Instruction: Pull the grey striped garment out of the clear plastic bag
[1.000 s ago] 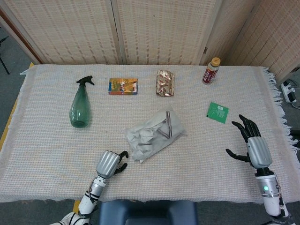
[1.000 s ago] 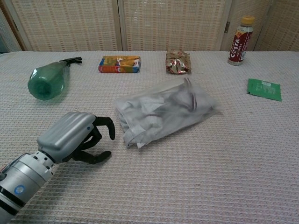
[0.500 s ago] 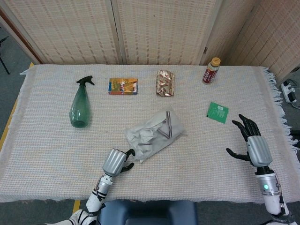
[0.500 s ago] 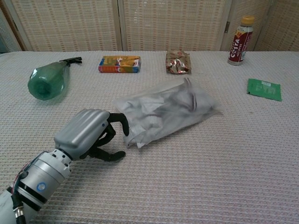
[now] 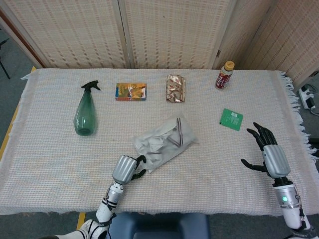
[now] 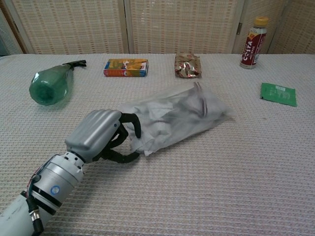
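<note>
Chest view: the left hand [image 6: 101, 135] is placed at the plastic bag's [image 6: 174, 120] near end, fingers [image 6: 132, 124] curled, apparently ready for grasping; a grip cannot be confirmed. The right hand [image 5: 267, 152] is held released near the counter's right edge.

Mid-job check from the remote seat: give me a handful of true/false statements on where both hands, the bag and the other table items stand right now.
1. The left hand has its fingertips at the near end of the clear plastic bag. True.
2. The grey striped garment lies fully outside the bag. False: it is inside the bag.
3. The right hand holds the green packet. False: it holds nothing, its fingers spread, apart from the packet.
4. The green spray bottle lies on its side. True.
5. The drink bottle has tipped over. False: it stands upright at the far right of the table.
</note>
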You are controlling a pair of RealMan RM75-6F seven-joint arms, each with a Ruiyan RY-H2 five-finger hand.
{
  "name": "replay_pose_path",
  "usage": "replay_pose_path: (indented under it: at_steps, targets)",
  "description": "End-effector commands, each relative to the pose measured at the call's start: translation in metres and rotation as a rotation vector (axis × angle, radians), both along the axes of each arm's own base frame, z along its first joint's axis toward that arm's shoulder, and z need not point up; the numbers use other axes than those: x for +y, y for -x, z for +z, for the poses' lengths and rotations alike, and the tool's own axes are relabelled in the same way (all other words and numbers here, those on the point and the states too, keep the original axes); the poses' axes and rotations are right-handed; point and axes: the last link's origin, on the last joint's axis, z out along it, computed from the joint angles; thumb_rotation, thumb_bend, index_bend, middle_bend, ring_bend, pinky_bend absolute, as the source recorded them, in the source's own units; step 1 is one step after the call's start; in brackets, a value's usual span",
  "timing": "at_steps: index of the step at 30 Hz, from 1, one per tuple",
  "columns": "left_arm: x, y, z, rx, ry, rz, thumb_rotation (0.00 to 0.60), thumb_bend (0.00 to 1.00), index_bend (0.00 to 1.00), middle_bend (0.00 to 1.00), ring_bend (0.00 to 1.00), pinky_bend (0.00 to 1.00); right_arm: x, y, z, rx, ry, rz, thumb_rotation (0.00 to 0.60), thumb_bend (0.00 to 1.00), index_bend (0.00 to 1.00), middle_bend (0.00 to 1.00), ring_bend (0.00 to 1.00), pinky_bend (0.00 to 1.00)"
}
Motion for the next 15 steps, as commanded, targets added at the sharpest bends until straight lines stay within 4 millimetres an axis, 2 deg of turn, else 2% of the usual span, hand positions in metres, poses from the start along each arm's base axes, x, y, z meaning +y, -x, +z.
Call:
replay_pose_path:
  at_steps: [1,15]
  targets:
    - [0.003,0.002,0.003,-0.001,-0.016,0.002,0.6,0.25,0.53,1.0,1.0,1.0,0.0,0.0,0.0,0.002,0.002,-0.001,0.6,0.12,0.11,0.0,0.0,0.0]
    - [-0.001,0.014,0.006,-0.013,0.0,0.048,0.6,0.24,0.53,1.0,1.0,1.0,0.0,-0.002,-0.002,0.004,-0.003,0.009,0.6,0.12,0.11,0.0,0.0,0.0]
